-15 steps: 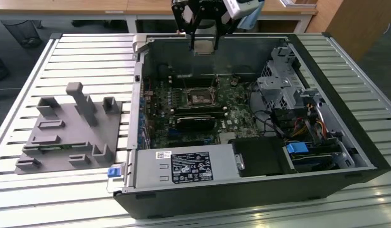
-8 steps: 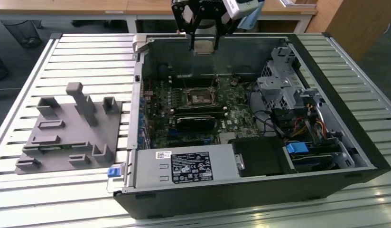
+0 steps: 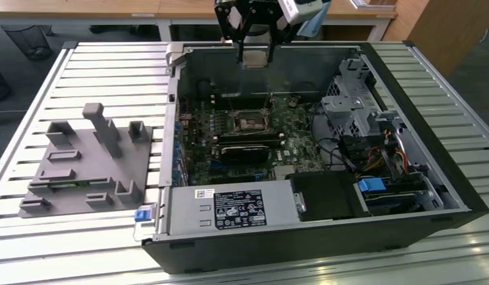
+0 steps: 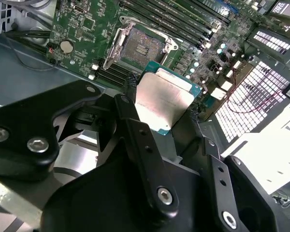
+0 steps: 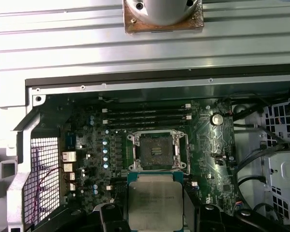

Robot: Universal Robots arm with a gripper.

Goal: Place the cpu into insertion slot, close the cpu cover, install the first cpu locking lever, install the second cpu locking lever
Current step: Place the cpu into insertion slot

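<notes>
Fingers (image 4: 137, 133) pinching cpu (image 4: 165, 99) by its edges, above open insertion slot (image 5: 157, 151)

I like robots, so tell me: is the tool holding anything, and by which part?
Yes. The tool grips the small flat square silvery-beige metal chip by two opposite side edges, with its face uncovered.
</notes>
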